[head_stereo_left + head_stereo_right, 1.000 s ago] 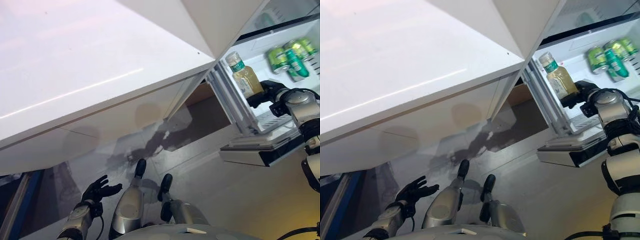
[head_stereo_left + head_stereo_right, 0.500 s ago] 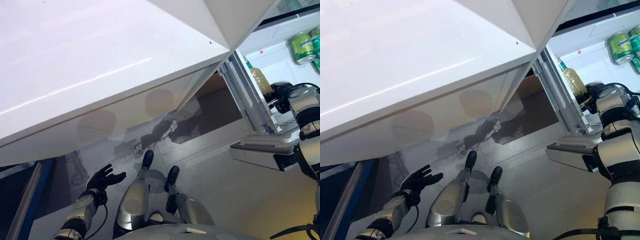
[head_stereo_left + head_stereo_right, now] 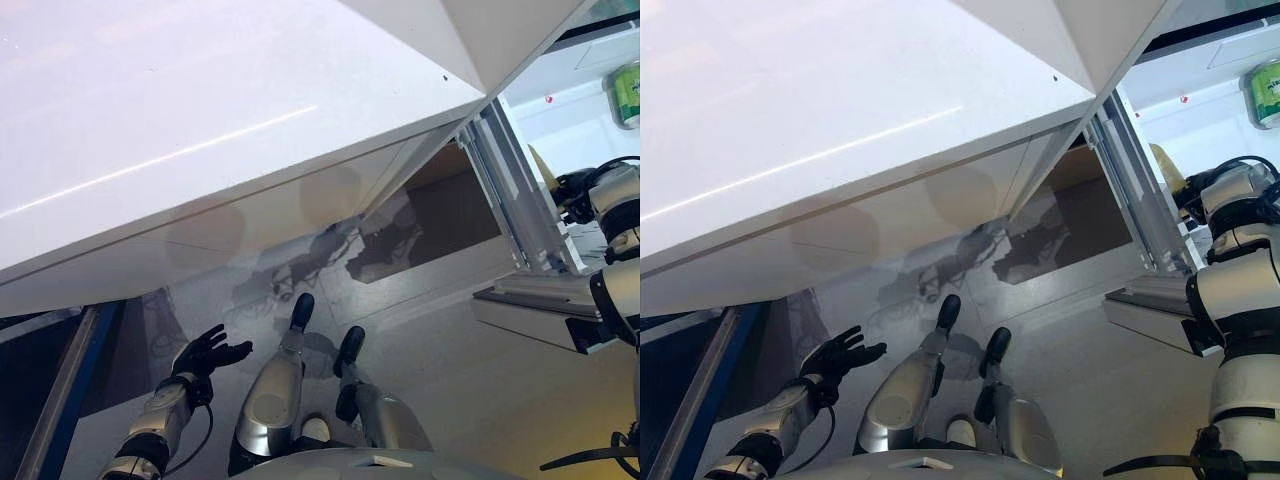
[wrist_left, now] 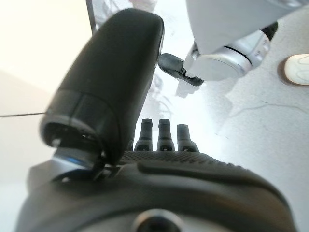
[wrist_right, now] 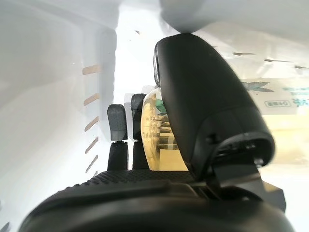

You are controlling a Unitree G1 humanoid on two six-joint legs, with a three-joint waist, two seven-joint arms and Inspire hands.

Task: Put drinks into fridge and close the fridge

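Note:
A bottle (image 5: 153,141) of yellowish drink with a pale label sits pinched between the thumb and fingers (image 5: 117,126) of my right hand (image 3: 578,188). The hand is inside the open fridge (image 3: 560,95), at the far right of the eye views. There only a sliver of the bottle (image 3: 1166,165) shows past the clear upright frame (image 3: 510,190). A green can (image 3: 628,92) lies on a white shelf deeper in the fridge. My left hand (image 3: 205,354) hangs low at the lower left over the floor, fingers spread and holding nothing.
A large white panel (image 3: 200,130) fills the upper left of the eye views and overhangs the floor. A grey ledge (image 3: 540,315) juts out below the right hand. A blue-edged post (image 3: 65,400) stands at the far left.
The whole picture has slid right, so the camera moved. The bottle in my right hand is now mostly hidden behind the clear frame. The left hand keeps its pose.

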